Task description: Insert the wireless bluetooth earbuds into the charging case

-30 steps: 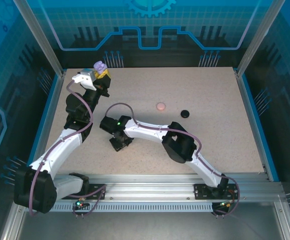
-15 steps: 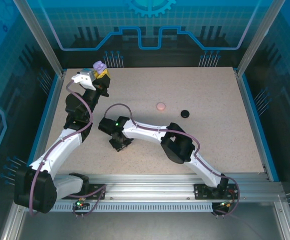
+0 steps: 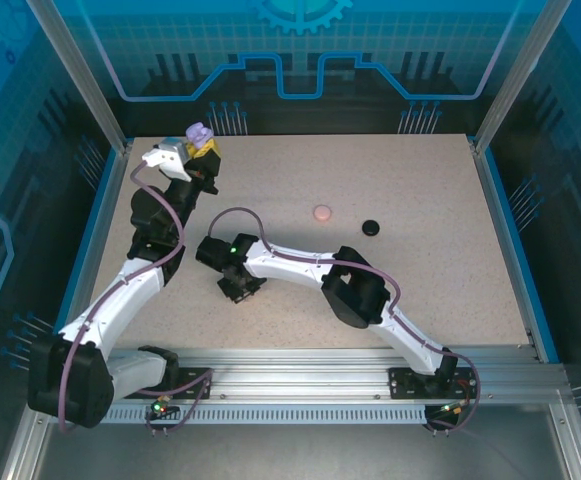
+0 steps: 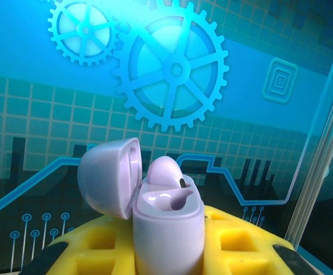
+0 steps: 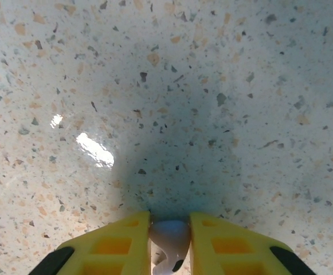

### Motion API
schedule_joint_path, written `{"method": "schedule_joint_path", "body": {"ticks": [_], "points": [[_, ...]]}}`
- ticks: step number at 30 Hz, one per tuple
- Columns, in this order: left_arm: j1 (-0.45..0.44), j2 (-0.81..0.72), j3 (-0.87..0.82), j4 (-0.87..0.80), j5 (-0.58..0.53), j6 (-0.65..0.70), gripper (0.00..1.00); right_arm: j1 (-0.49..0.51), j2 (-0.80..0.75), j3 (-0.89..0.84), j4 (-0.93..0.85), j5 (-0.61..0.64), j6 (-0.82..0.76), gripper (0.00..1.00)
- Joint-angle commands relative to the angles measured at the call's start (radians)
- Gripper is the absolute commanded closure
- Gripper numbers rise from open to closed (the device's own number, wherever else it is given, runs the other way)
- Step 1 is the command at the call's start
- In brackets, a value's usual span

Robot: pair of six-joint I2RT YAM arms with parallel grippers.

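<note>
**Second lilac bud pinched at the table, case waiting open at 10 o'clock**

At 10 o'clock on the table [image 3: 440, 300], the left gripper [image 3: 206, 150] is closed on the lilac charging case [image 4: 168, 229] and holds it upright above the surface. Its lid [image 4: 109, 175] is swung open toward 9 o'clock. One lilac earbud [image 4: 166, 171] is already seated, bulging out at the top of the case mouth. Which socket is free is hard to read from the left wrist view.

About 8 o'clock from the table's centre, the right gripper [image 3: 238, 290] points straight down at the tabletop. Its yellow fingers [image 5: 114, 243] are clamped on a second lilac earbud [image 5: 168, 238], which is low, at or just above the surface. Near the centre lies a pink round case [image 3: 322, 213], with a black round case [image 3: 371, 227] at its 4 o'clock. Both are well apart from the grippers.

The step in hand looks like lifting this bud and carrying it toward 11 o'clock to the open case. To do it well:
- rise straight up before travelling, so the stem does not drag
- keep the squeeze steady, since so little of the bud is held
- come in from the side away from the lid
- turn the stem downward over the empty socket
- release only once the bud has settled, while the left arm keeps the case steady
</note>
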Motion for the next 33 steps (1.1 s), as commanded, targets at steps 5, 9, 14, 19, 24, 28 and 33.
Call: {"method": "schedule_joint_path", "body": {"ticks": [5, 9, 14, 19, 24, 28, 33], "points": [[0.009, -0.044, -0.025, 0.013, 0.051, -0.040, 1.00, -0.011, -0.168, -0.154, 0.053, 0.082, 0.061, 0.81], [0.010, -0.060, -0.038, 0.002, 0.068, -0.050, 1.00, -0.032, -0.266, -0.235, 0.092, 0.113, 0.070, 0.82], [0.008, -0.069, -0.050, -0.011, 0.104, -0.068, 1.00, -0.075, -0.398, -0.347, 0.130, 0.146, 0.072, 0.82], [-0.006, -0.051, -0.073, 0.020, 0.155, -0.093, 1.00, -0.138, -0.556, -0.455, 0.151, 0.186, 0.053, 0.82], [-0.079, -0.019, -0.096, 0.060, 0.172, -0.038, 1.00, -0.217, -0.732, -0.533, 0.151, 0.218, 0.015, 0.82], [-0.157, 0.006, -0.121, 0.101, 0.187, 0.012, 1.00, -0.280, -0.850, -0.543, 0.141, 0.230, -0.031, 0.82], [-0.229, 0.043, -0.157, 0.159, 0.232, 0.033, 1.00, -0.327, -0.950, -0.479, 0.135, 0.228, -0.117, 0.82]]}}
